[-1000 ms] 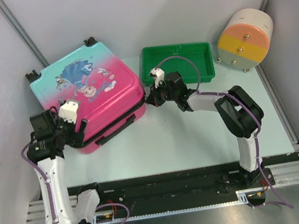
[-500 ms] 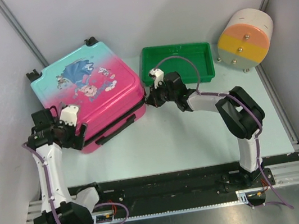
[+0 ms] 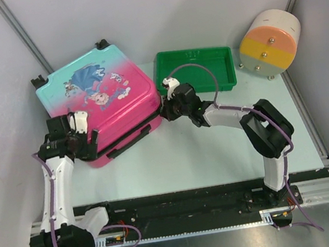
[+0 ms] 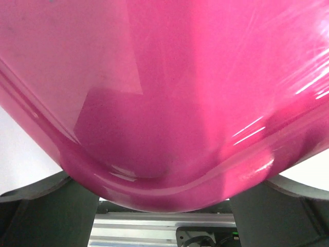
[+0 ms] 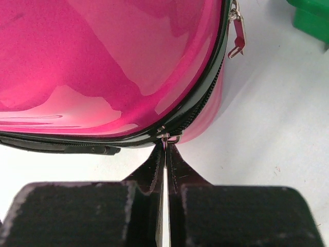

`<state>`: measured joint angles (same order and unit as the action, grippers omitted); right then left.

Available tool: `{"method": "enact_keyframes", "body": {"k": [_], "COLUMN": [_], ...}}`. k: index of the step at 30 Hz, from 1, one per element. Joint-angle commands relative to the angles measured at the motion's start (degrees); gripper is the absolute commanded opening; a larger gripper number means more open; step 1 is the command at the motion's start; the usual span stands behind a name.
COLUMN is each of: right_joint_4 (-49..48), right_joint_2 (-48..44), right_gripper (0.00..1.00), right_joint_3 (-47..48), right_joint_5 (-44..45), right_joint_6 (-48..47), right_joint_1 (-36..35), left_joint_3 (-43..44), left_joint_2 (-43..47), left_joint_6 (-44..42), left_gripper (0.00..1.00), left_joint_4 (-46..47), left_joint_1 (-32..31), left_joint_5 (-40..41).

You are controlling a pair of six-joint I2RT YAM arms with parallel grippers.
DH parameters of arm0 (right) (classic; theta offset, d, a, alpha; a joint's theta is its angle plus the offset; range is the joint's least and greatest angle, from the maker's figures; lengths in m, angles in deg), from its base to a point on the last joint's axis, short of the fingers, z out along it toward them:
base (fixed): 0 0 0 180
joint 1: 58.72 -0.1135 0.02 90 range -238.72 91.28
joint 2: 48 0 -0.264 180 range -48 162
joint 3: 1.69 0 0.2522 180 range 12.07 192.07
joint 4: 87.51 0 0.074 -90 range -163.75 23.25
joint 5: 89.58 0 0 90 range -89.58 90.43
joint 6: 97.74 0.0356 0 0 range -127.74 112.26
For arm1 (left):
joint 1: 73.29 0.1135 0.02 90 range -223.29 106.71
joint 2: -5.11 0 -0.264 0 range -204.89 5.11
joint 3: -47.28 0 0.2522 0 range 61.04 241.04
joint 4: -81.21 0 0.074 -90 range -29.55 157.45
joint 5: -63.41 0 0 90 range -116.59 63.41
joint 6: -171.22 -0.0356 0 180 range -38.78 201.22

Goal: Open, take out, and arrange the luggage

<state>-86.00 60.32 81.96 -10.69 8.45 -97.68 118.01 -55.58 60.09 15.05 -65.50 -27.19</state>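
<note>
The luggage (image 3: 95, 103), a pink-to-teal hard-shell suitcase with cartoon prints, lies flat and closed at the back left of the table. Its pink shell (image 4: 169, 92) fills the left wrist view. My left gripper (image 3: 85, 142) stands open astride the suitcase's near-left corner, with a dark finger (image 4: 46, 206) on either side of the shell. I cannot tell if the fingers touch it. My right gripper (image 3: 163, 110) is at the suitcase's right corner. The right wrist view shows this gripper (image 5: 165, 188) shut on the black zipper pull tab (image 5: 154, 164). A second metal pull (image 5: 236, 36) hangs loose farther along the zipper.
A green plastic tray (image 3: 191, 52) sits just right of the suitcase, behind my right arm. A white-and-orange cylinder (image 3: 269, 41) stands at the back right. Grey walls close in on the left, back and right. A black rail (image 3: 183, 199) runs along the near edge.
My left gripper has turned and come down at the suitcase's near-left corner. The suitcase has shifted slightly. My right gripper has stayed shut on the pull tab at the right corner.
</note>
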Motion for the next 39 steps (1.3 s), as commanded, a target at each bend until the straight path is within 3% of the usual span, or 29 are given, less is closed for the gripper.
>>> {"method": "enact_keyframes", "body": {"k": [1, 5, 10, 16, 21, 28, 35, 39], "right_joint_4": [-6.3, -6.3, -2.1, 0.9, 2.1, -12.7, -15.4, -14.0], "right_joint_2": [-2.8, -0.9, -1.9, -7.0, -9.2, -8.2, -3.1, -3.5], "right_gripper": [0.00, 0.00, 0.00, 0.00, 0.00, 0.00, 0.00, 0.00], "right_joint_3": [0.9, 4.7, 4.0, -2.9, -9.0, -8.6, -2.7, -1.9], "right_joint_5": [-5.7, -3.3, -9.2, -16.0, -18.3, -14.6, -8.8, -12.1], "right_joint_6": [3.6, 4.5, 4.2, -4.0, 1.6, 4.3, 0.5, 3.1], "right_joint_1": [-7.2, -7.8, -9.4, -8.6, -3.6, -6.7, -5.4, -4.6], "left_joint_3": [-4.7, -6.7, -6.0, -4.4, -4.1, -4.9, -3.8, -4.2], "left_joint_2": [-3.0, -2.6, -4.7, -5.9, -5.8, -6.8, -5.7, -0.1], "left_joint_6": [3.1, 3.6, 4.5, 6.8, 9.5, 12.9, 12.1, 10.3], "left_gripper": [0.94, 0.93, 0.92, 0.92, 0.92, 0.91, 0.91, 0.95], "left_joint_4": [11.7, 12.8, 14.6, 16.1, 16.7, 18.4, 18.4, 17.9], "left_joint_1": [-7.3, -10.8, -13.2, -15.4, -15.9, -16.1, -16.5, -16.4], "left_joint_5": [-26.8, -26.3, -25.8, -24.9, -23.4, -27.6, -30.3, -29.4]}}
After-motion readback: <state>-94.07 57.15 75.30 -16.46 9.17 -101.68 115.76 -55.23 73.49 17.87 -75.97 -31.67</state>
